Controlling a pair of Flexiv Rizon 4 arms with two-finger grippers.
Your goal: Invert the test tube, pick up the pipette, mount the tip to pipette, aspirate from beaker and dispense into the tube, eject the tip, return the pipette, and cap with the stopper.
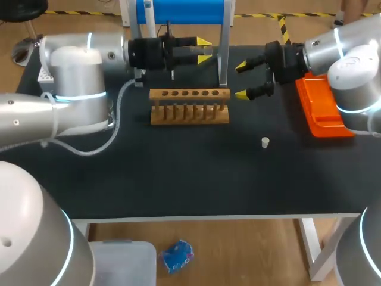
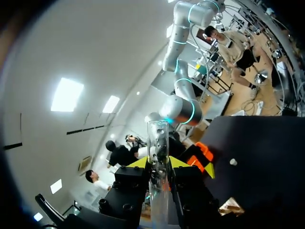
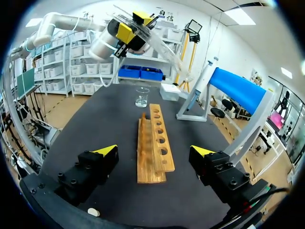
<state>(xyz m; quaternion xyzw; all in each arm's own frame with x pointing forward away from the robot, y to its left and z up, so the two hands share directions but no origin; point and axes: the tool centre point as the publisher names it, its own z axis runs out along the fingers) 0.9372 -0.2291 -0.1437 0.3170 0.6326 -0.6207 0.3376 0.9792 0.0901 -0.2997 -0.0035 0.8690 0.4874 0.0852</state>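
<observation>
Black table (image 1: 178, 179), and the wooden rack (image 1: 189, 106) sat right in the middle of it, holes up. Behind it stood the blue stand (image 1: 184, 11). Off at the right edge lay the orange box (image 1: 318, 104). The little white stopper (image 1: 265, 142) was on the bare cloth, nearer the front than the rack's right end and apart from it. The right wrist view also showed the beaker (image 3: 142, 97), upright beyond the rack's far end and near the stand's foot.

Now the arms. The left arm came in from the left, forearm level. The left gripper (image 1: 203, 50) hung above the table behind the rack, fingers pointing right. It was clenched on the tube (image 2: 157, 143): a yellow tip pressed either side of the glass, which ran out past the tips, open mouth ahead. So the tube was up in the air, off the rack.

The right arm came in from the right. The right gripper (image 1: 241, 80) was just beside the rack's right end, between the rack and the orange box. Its fingers pointed left toward the other claw and were spread wide, released.
</observation>
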